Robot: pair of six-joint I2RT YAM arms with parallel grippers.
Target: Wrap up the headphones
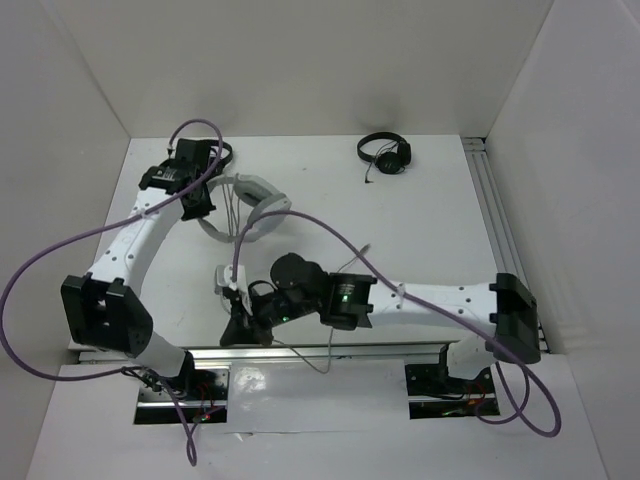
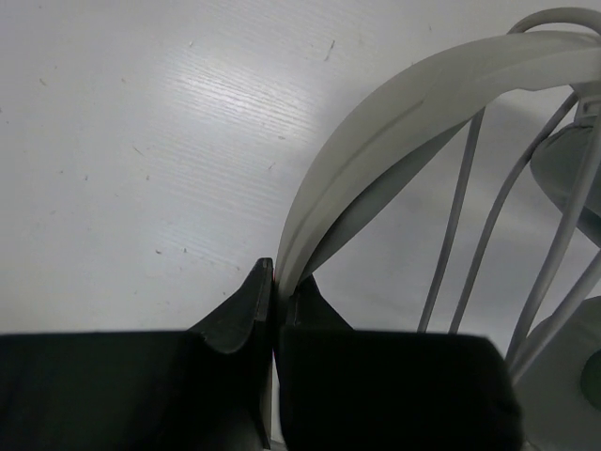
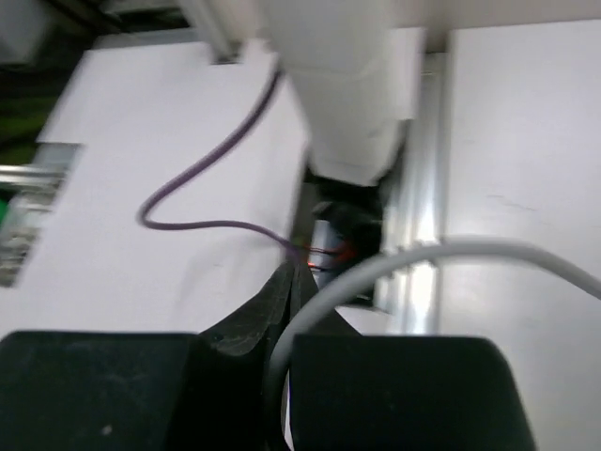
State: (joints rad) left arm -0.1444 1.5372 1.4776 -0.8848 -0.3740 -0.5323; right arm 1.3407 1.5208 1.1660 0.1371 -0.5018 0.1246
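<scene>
Pinches the white headphones (image 1: 258,188) by the headband (image 2: 376,122) in the closed left end effector (image 2: 273,279) at the counter's (image 1: 430,230) far left, clamps the pale cable (image 3: 470,249) in the closed right end effector (image 3: 286,303) nearer the front, apparently mid-wrap: some loops laid, slack remaining.

1. The headphones (image 1: 258,190), white and light grey, are held above the worktop (image 1: 420,230), left of centre.
2. Their wide headband (image 2: 394,113) is pinched in the left tool (image 2: 273,282).
3. The thin pale cable (image 3: 470,249) (several strands cross under the headband) is clamped in the right tool (image 3: 286,315).
</scene>
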